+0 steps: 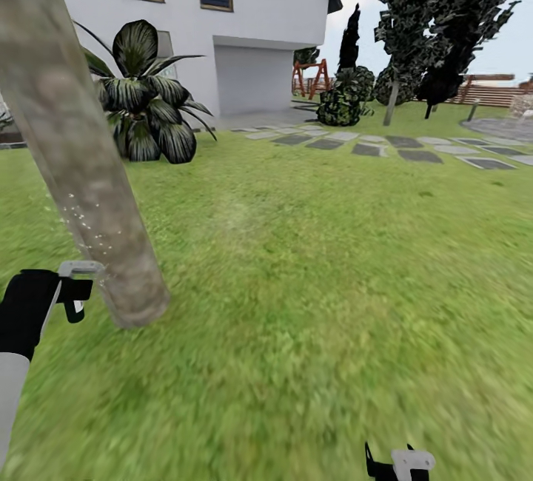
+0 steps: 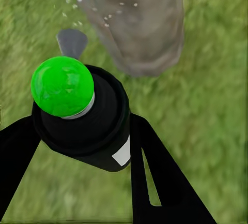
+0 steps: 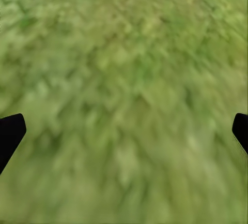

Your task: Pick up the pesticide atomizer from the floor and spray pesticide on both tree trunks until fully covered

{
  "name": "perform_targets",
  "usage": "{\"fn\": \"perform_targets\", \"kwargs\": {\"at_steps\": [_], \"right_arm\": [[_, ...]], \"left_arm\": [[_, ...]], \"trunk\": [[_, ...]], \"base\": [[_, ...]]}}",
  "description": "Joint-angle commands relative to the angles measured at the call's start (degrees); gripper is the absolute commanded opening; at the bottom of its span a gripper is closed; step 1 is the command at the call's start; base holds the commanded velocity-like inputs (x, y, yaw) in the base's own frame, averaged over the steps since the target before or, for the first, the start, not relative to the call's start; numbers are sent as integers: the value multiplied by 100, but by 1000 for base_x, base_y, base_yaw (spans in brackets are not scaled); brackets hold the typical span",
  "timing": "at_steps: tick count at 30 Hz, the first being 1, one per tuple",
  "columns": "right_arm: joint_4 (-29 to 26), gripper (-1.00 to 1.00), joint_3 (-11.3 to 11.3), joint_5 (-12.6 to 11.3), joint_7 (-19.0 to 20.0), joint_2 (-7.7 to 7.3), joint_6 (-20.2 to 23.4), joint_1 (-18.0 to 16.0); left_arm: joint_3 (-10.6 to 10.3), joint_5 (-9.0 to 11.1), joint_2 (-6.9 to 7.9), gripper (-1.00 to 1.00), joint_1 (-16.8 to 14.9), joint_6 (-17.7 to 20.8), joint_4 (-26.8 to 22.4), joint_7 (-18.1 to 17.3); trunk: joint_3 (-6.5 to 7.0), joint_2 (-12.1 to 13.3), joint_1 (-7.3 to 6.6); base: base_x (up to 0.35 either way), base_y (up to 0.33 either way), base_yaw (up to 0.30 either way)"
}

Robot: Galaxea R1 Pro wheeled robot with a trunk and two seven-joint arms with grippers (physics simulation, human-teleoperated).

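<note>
My left gripper point(image 2: 82, 146) is clamped on the pesticide atomizer point(image 2: 85, 123), nozzle facing the tree trunk point(image 1: 81, 163) just right and beyond, white pesticide specks point(image 1: 89, 226) low on its bark; right gripper point(image 3: 124, 131) hangs spread over grass.

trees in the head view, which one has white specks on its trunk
The thick grey-brown trunk at the left, right beside the left gripper. The dark trees far back by the fence show no specks.
</note>
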Motion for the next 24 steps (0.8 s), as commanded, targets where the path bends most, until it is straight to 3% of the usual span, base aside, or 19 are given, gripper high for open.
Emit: {"fn": "perform_targets", "kwargs": {"at_steps": [1,10,24], "right_arm": [[0,100,0,0,0,0,0,0],[0,100,0,0,0,0,0,0],[9,100,0,9,18,0,0,0]], "left_arm": [[0,-4,0,-100,0,0,-1,4],[-9,-12,0,-100,0,1,-1,6],[-6,-19,0,-100,0,1,-1,7]], "trunk": [[0,0,0],[0,0,0],[0,0,0]], "base": [[13,-269,259],[1,-274,267],[0,-275,13]]}}
